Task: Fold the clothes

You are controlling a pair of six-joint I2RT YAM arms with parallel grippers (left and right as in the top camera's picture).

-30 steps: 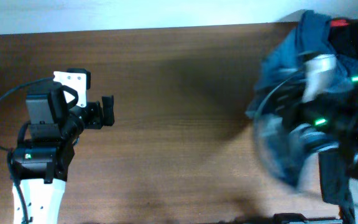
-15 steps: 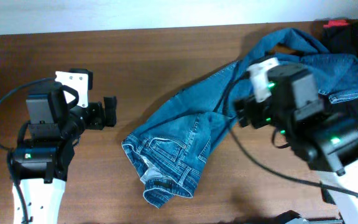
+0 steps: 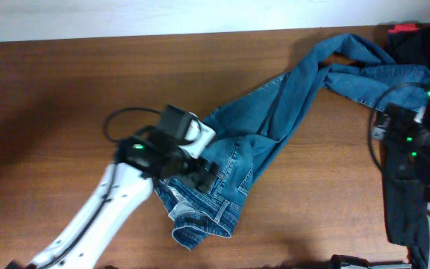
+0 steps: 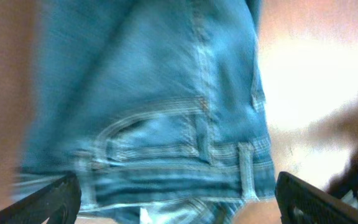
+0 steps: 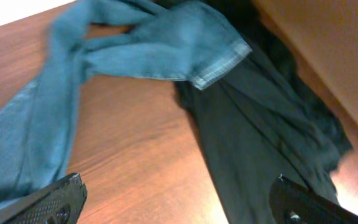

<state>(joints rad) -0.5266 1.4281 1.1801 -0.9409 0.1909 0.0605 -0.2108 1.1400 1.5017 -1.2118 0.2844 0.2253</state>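
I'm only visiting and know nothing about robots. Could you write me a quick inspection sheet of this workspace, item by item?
Surface: brown wooden table, grain visible.
Job's things: blue jeans lying unfolded and crumpled, waistband toward the front, legs running to the back right corner.
Clutter: dark garment at the right edge, with one jeans hem lying over it; small red item at the back right.
Grippers: left gripper open above the waistband; right gripper open, holding nothing.
Cables: black cable looping off the left arm.
Surroundings: pale wall behind the table.
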